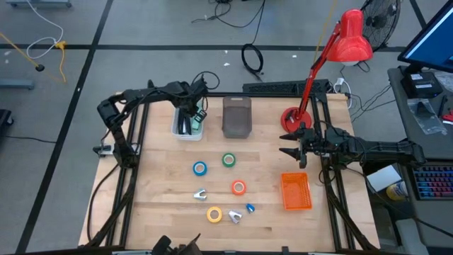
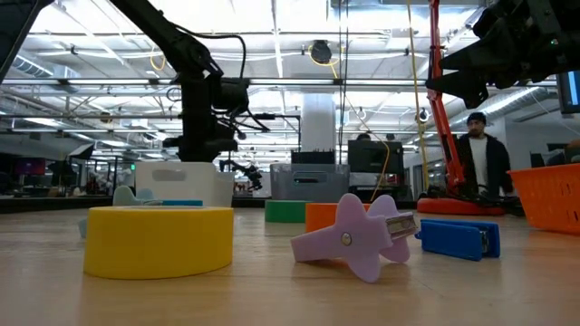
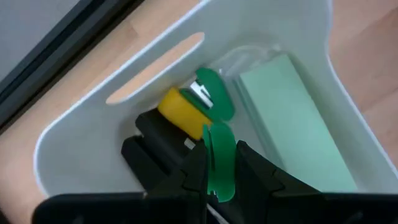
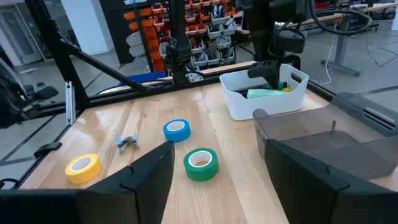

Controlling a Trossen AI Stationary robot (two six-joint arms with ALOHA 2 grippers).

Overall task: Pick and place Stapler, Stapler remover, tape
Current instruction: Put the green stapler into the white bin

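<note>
The desk [image 1: 163, 205] carries a white bin [image 1: 188, 122] at its far edge. The left wrist view looks closest inside it: the left gripper [image 3: 221, 165] has its jaws pinching a green staple remover [image 3: 219, 163], beside a green stapler [image 3: 289, 121] and a yellow piece [image 3: 183, 112]. The high view shows the right gripper [image 1: 291, 152], jaws spread, well apart from the bin. Nearer the bin lie the blue tape [image 1: 199, 168], green tape [image 1: 228, 160], orange tape [image 1: 238, 188] and yellow tape [image 1: 214, 214].

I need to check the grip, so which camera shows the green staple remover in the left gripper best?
The left wrist view: the green staple remover sits pinched in the left gripper, over the white bin. The high and right wrist views show only a green speck; the low view hides it.
</note>
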